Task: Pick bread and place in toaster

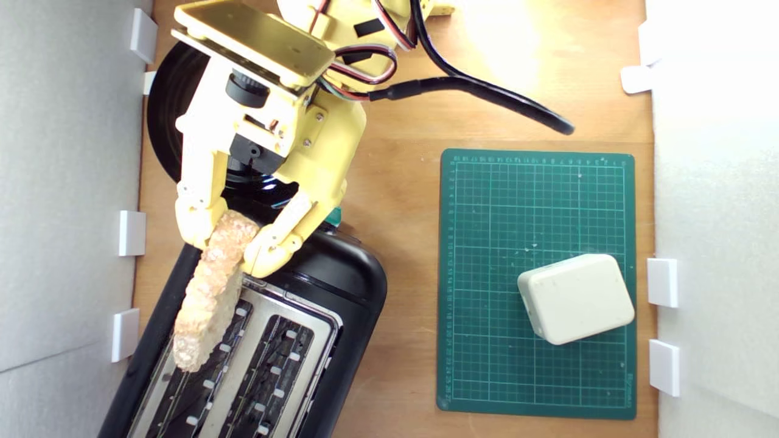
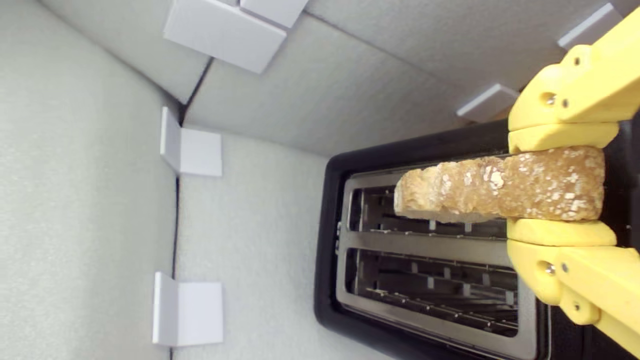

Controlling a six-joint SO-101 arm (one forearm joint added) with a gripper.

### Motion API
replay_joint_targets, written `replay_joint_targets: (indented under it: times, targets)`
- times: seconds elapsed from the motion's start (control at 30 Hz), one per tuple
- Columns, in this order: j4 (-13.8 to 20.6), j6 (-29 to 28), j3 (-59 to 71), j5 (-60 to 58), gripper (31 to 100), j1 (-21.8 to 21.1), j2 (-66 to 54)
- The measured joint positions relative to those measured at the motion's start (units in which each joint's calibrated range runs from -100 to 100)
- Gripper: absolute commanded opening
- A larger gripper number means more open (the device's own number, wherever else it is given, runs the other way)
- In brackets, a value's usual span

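Gripping the bread (image 1: 210, 292) edge-on, the yellow gripper (image 1: 234, 243) hangs over the toaster (image 1: 341, 286) at the exterior view's lower left. The jaws are parted only by the thickness of the slice and press on both of its flat faces; the wrist view shows one yellow pad on each side of the bread (image 2: 500, 187), with the brown, flecked crust facing the camera. The gripper (image 2: 557, 187) has the slice by one end, and the rest of the slice reaches out free of the jaws.

The bread sits above the toaster's silver top plate, lined up along the slot nearer the exterior view's left. In the wrist view its lower edge lies over that slot of the toaster (image 2: 330, 240), while the second slot beside it stands open with its wire guides visible. Whether the slice already touches the slot's rim or has any part down inside it, I cannot tell.

Behind the gripper a round black plate (image 1: 161, 109) lies on the wooden table (image 1: 395, 201), partly covered by the arm. A green cutting mat (image 1: 535, 201) lies toward the exterior view's right, well apart from the toaster, carrying a white rounded block (image 1: 575, 298) near its right edge. White foam walls (image 1: 67, 182) enclose the table.
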Motion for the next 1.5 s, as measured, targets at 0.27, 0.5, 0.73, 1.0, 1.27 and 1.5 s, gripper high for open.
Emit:
replay_joint_targets:
  times: [0.27,0.5,0.73,1.0,1.27,1.5]
  targets:
    - [0.0,0.0,-3.1,-0.9,54.7,-0.2,2.5]
    - [0.0,0.0,-3.1,-1.2,54.7,-0.2,3.2]
    - [0.0,0.0,-3.3,-1.7,54.7,-0.2,6.6]
    - [-0.1,0.0,-3.6,-2.5,54.7,1.0,10.0]
    - [-0.4,0.0,-4.6,-3.4,54.7,2.6,13.7]
    - [-0.4,0.0,-4.7,-4.0,54.7,2.8,16.9]
